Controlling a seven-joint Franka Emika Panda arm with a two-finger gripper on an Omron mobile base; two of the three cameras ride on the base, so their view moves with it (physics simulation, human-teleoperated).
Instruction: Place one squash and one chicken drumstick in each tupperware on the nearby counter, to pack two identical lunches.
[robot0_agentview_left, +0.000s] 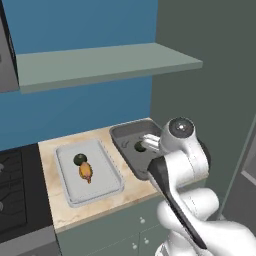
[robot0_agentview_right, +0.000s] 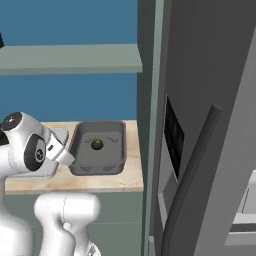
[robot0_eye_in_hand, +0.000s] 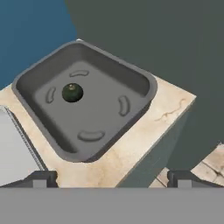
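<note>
My gripper (robot0_eye_in_hand: 112, 177) is wide open and holds nothing. Below it sits the deep dark grey tupperware (robot0_eye_in_hand: 140, 81) on the beige counter (robot0_eye_in_hand: 131, 151), with one round dark-green squash (robot0_eye_in_hand: 72, 92) inside. The pale tupperware (robot0_agentview_left: 107, 192) beside it holds another squash (robot0_agentview_left: 80, 159) touching a golden-orange drumstick (robot0_agentview_left: 86, 171).

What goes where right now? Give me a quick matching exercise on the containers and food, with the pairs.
Things:
1. pale tupperware
2. dark tupperware
3. golden drumstick
4. gripper

States:
A. open, holding nothing
B. holds a single squash and no drumstick
C. lies beside a squash in the pale container
D. holds one squash and one drumstick

Pairs: 1-D, 2-B, 3-C, 4-A
</note>
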